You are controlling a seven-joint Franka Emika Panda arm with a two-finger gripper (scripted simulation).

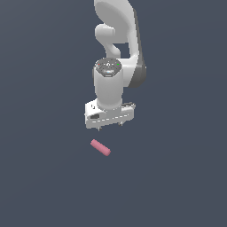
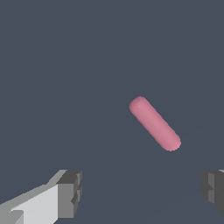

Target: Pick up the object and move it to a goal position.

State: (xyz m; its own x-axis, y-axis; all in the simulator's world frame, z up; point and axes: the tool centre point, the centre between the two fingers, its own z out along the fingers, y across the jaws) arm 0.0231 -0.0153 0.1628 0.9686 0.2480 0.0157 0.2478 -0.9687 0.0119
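The object [image 1: 100, 148] is a small pink rod with rounded ends, lying flat and slanted on the dark grey floor. My white gripper [image 1: 110, 125] hangs above and just behind it, pointing straight down, apart from it. In the wrist view the object [image 2: 154, 123] lies diagonally ahead of the fingers, outside the gap between them. The gripper [image 2: 142, 192] is open: its two dark pads [image 2: 72, 192] stand wide apart with nothing between them.
The dark grey floor [image 1: 44, 177] runs flat all round the rod. The white arm [image 1: 119, 40] rises behind the gripper toward the top of the exterior view.
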